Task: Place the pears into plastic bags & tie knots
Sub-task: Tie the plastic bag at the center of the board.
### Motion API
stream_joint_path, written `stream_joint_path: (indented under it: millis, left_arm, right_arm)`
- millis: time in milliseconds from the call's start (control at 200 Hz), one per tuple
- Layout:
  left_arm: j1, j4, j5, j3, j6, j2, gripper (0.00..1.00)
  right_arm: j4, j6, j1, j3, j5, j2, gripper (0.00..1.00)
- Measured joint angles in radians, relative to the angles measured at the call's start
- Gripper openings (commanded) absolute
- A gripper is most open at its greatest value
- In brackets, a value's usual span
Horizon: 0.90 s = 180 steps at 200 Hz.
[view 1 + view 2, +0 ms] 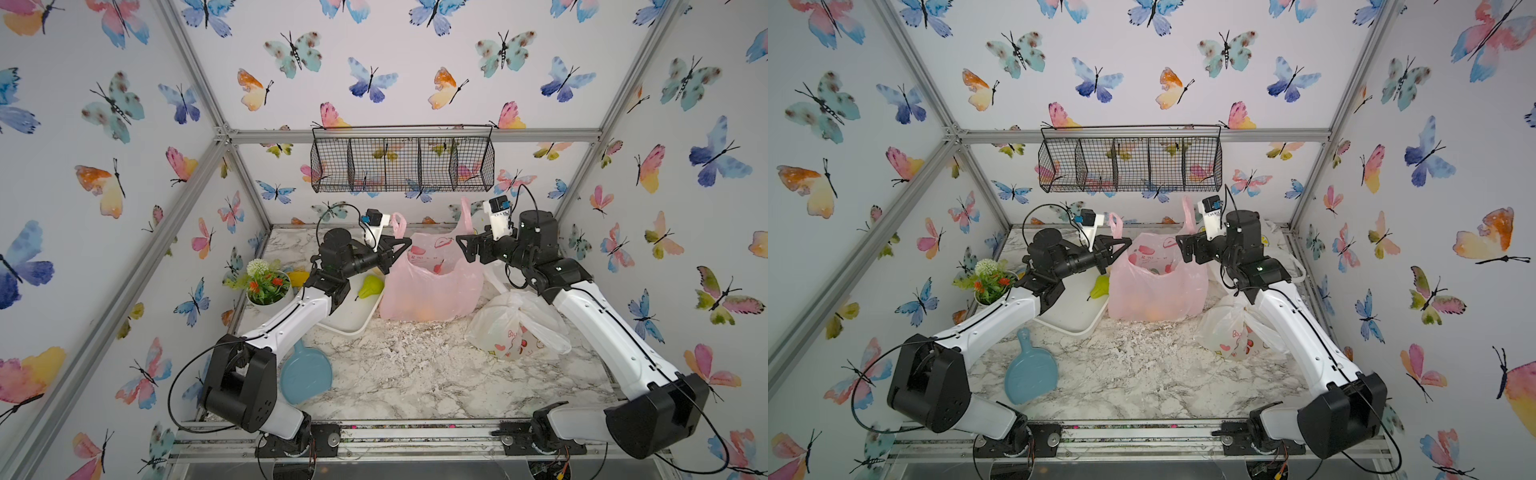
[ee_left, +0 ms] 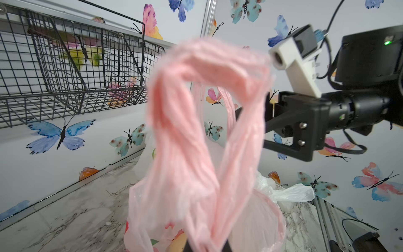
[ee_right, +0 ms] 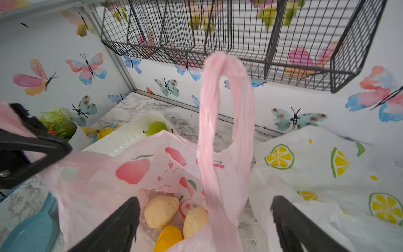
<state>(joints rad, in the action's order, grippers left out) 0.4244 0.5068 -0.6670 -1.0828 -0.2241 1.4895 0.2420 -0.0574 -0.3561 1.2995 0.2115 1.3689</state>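
left hand (image 1: 401, 246) pinching pink bag (image 1: 428, 291) | right hand (image 1: 464, 249) agape | tray (image 1: 348, 328) edge adjacent

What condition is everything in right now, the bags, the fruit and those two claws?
Pink bag: open, untied, handles up.
Pears inside: three, loose at bottom.
Left gripper: fingers shut on one handle.
Right gripper: fingers open around other handle.
Bunny bag: looks knotted shut.
Lemon bag: lying slack.
Green pear: lying in tray.

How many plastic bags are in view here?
3. The pink bag stands in the middle, one handle pinched in the left gripper; the lemon-print bag lies beside it, toward the back; the bunny-print bag sits nearer the front, beside the right arm. None seems hidden.
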Motion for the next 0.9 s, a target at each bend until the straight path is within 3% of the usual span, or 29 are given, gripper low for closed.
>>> stream_joint_path:
  millis: [140,460,771,901]
  left_arm:
    - [-0.008,-0.023,-0.004,0.000,0.007,-0.004,0.00]
    - [-0.031,-0.074,-0.027,0.000,0.022,-0.037,0.00]
    - [-0.031,-0.108,-0.046,0.003,0.026,-0.045,0.00]
    - [-0.031,-0.113,-0.049,0.008,0.027,-0.054,0.00]
  right_arm:
    - [-0.126,0.018,0.032,-0.059,0.037,0.048,0.99]
    - [-0.417,0.004,0.123,-0.109,0.260,0.184,0.97]
    - [-0.438,0.002,0.149,-0.009,0.455,0.323,0.94]
    - [-0.438,0.001,0.148,0.032,0.506,0.366,0.85]
